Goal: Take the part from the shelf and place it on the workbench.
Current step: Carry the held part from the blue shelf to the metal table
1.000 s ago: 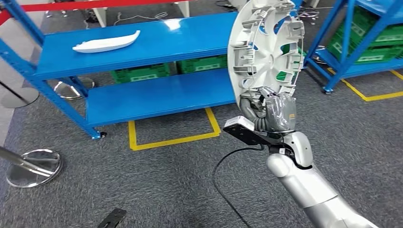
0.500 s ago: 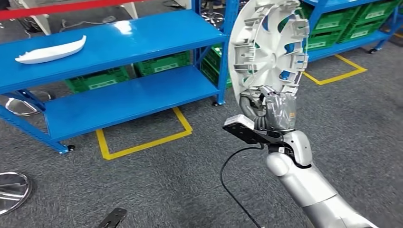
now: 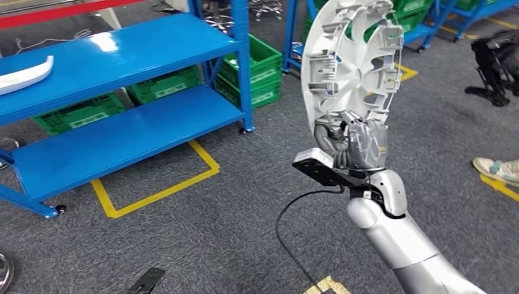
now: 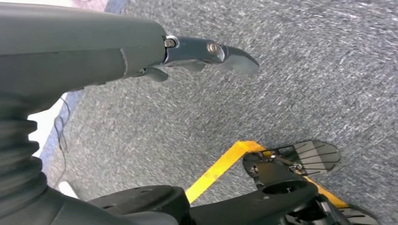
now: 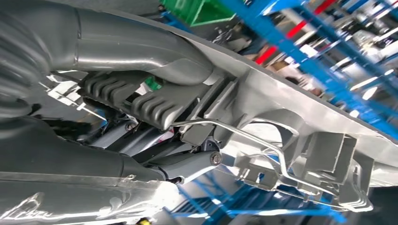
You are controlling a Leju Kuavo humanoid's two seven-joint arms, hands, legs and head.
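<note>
The part is a white round wheel cover (image 3: 349, 61) with its ribbed inner side facing me. It stands upright in the air at the centre right of the head view. My right hand (image 3: 358, 144) grips it by its lower rim, well clear of the shelf. In the right wrist view the thumb and dark fingers (image 5: 141, 103) clamp the cover's rim (image 5: 300, 108) beside a thin wire ring. In the left wrist view my left hand (image 4: 141, 51) hangs over grey carpet, fingers (image 4: 211, 49) stretched out and holding nothing.
A blue two-level shelf (image 3: 122, 55) stands at the left with a white curved part (image 3: 24, 72) on its top board. Green crates (image 3: 251, 73) sit behind it. Yellow tape (image 3: 153, 193) marks the floor. A person's shoe (image 3: 496, 170) is at the right edge.
The whole picture has slid left, so the camera has turned right. The wheel cover stays in my right hand at the same height. A shoe and more shelves have come into sight.
</note>
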